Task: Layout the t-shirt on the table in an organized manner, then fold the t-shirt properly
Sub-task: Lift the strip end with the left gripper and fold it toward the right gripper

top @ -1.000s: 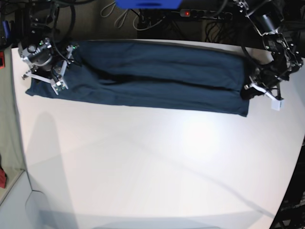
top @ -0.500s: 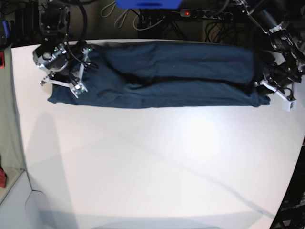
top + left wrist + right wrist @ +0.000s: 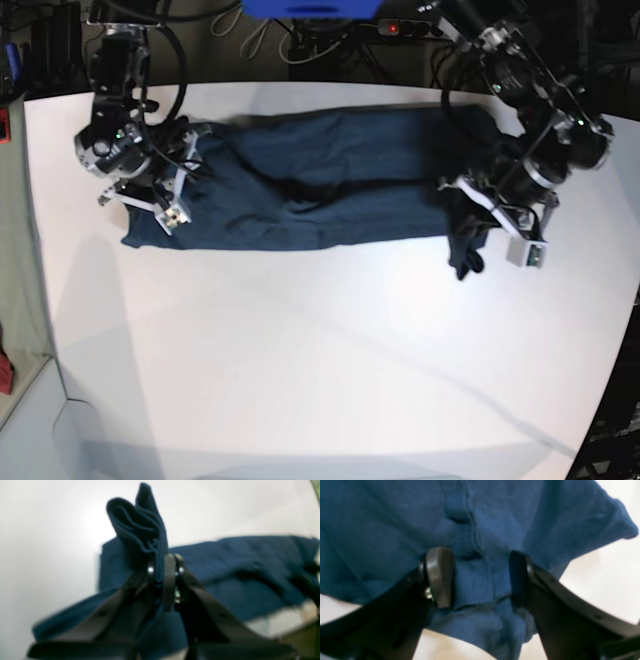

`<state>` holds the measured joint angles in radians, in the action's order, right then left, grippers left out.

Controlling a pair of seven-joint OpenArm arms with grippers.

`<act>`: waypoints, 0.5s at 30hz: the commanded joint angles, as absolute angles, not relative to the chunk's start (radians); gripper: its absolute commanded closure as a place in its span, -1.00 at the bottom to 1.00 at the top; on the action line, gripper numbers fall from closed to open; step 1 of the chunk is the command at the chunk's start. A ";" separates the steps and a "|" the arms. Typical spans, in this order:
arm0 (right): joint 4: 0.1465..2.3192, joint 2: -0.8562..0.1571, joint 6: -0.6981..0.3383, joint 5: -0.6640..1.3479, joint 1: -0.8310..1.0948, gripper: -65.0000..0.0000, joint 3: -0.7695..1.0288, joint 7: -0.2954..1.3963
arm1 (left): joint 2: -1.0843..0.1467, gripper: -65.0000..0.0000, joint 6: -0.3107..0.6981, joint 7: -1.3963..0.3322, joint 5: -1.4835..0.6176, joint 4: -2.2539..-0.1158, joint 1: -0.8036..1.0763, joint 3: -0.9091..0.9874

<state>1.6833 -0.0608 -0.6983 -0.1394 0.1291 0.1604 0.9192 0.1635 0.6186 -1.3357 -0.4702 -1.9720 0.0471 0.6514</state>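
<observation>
1. Base view: the t-shirt (image 3: pixel 330 180) is seen as a long dark blue band that lies across the far part of the table (image 3: pixel 330 350), from the view's left side to its right side.
2. In the same view, the left gripper (image 3: pixel 495 232) is found at the band's right end. A bunch of the cloth is lifted there and a dark fold hangs down beside it toward the white top.
3. The right gripper (image 3: pixel 150 195) is placed over the band's left end, some way above the table. Cables and a power strip (image 3: pixel 420 28) are seen behind the table's far edge.
4. Left wrist view: the left gripper (image 3: pixel 165 565) is pressed together, and an edge of the t-shirt (image 3: pixel 140 527) is clamped between its fingers. Several folded layers of cloth are stood up above the tips, and the rest of the shirt is spread behind on the table (image 3: pixel 45 530). The picture is blurred.
5. Right wrist view: the fingers of the right gripper (image 3: pixel 480 577) are held wide apart. The t-shirt (image 3: pixel 395 525) is seen between and under them, with a seam that runs down the middle, but the cloth is not pinched. Whether the tips touch the cloth cannot be told. The white table (image 3: pixel 607 575) is visible at the right of the cloth's edge.
</observation>
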 commanded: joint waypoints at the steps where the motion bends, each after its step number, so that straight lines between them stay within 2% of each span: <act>1: 1.672 -0.062 -0.698 -0.168 0.137 -0.13 0.159 0.957 | 0.157 0.99 0.584 -1.296 -0.481 -1.986 0.053 0.628; 6: 1.672 -0.062 -0.698 -0.168 0.137 -0.13 0.160 0.957 | 0.157 0.99 0.351 -1.144 -0.481 -1.997 0.133 0.527; 11: 1.672 -0.062 -0.698 -0.168 0.137 -0.13 0.160 0.957 | 0.148 0.99 0.239 -1.040 -0.481 -2.000 0.188 0.427; 15: 1.672 -0.061 -0.698 -0.168 0.137 -0.13 0.159 0.957 | 0.148 0.99 0.070 -0.966 -0.389 -2.000 0.219 0.308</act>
